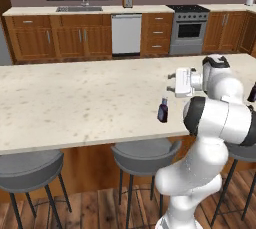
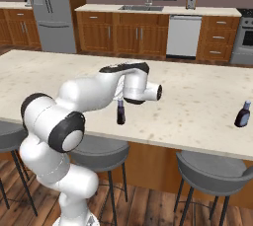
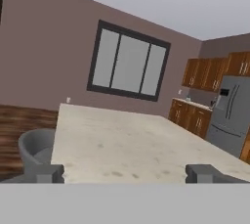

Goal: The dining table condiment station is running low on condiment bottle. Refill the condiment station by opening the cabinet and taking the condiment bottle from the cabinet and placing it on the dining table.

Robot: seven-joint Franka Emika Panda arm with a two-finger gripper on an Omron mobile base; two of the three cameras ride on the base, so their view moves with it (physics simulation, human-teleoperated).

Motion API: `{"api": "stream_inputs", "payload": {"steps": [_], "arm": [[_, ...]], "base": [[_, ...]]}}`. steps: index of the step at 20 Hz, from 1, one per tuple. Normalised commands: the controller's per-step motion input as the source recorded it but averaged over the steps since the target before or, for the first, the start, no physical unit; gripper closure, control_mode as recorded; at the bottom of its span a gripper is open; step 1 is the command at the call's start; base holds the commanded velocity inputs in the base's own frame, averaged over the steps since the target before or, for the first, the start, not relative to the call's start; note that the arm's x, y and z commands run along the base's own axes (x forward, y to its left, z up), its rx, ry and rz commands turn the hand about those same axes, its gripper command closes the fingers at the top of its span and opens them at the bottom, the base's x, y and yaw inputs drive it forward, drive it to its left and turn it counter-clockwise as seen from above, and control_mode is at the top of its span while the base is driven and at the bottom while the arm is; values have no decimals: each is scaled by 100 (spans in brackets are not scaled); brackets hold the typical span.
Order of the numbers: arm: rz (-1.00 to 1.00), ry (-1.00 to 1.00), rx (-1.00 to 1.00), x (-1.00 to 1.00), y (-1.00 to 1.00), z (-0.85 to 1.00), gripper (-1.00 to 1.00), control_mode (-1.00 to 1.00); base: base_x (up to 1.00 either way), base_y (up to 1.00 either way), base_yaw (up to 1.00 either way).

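The condiment bottle [image 2: 242,114], dark navy with a pale cap, stands upright on the dining table [image 2: 197,92] at its right end; in the left base view only its dark edge [image 1: 252,93] peeks past my arm. My gripper [image 1: 170,83] hangs level above the table's [image 1: 75,98] near edge and points left along it. It is open, and the fingertips [image 3: 49,173] stand wide apart with nothing between them. The hand view looks down the length of the beige tabletop [image 3: 122,145]. Reddish-brown wall cabinets [image 3: 210,71] hang by the fridge, doors shut.
A slimmer dark bottle with a thin neck [image 1: 163,109] [image 2: 120,112] stands on the table just below my hand. Grey round stools [image 1: 145,153] [image 2: 212,170] line the near side. Across the room are the worktop with sink [image 1: 79,9], stove [image 1: 189,28] and fridge [image 2: 49,13].
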Motion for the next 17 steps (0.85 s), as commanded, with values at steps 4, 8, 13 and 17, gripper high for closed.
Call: {"api": "stream_inputs", "payload": {"steps": [4,8,13,17], "arm": [[-9,0,-10,-65,19,67,-100,-100],[-9,0,-18,-73,1,69,-100,-100],[-14,0,-18,-81,2,53,-100,-100],[-17,0,-16,-91,9,54,-100,-100]], "base": [[0,0,0],[0,0,0],[0,0,0],[0,0,0]]}}
